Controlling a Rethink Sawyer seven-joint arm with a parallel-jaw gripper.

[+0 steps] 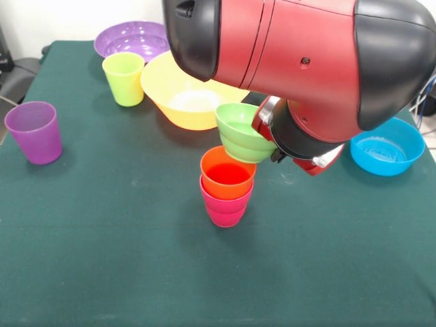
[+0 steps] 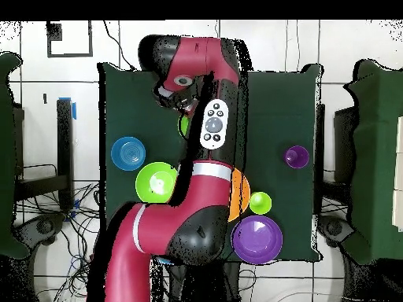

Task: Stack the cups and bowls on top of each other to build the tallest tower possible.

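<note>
The tower [image 1: 226,187] is an orange cup [image 1: 227,174] nested in a red-pink cup [image 1: 225,208] at mid-table. My gripper [image 1: 264,129], mostly hidden under the arm's wrist, is shut on the right rim of the small ribbed lime green bowl [image 1: 241,135]. It holds the bowl tilted, just above and behind the orange cup. That bowl shows as a green sliver in the overhead view [image 2: 183,124]. The purple cup [image 1: 34,131] and lime green cup [image 1: 124,78] stand at the left.
The large orange-yellow bowl [image 1: 184,99] and the purple bowl [image 1: 131,39] sit at the back left. A blue bowl [image 1: 387,146] is at the right. The overhead view shows a medium lime green bowl [image 2: 156,182] by the arm's base.
</note>
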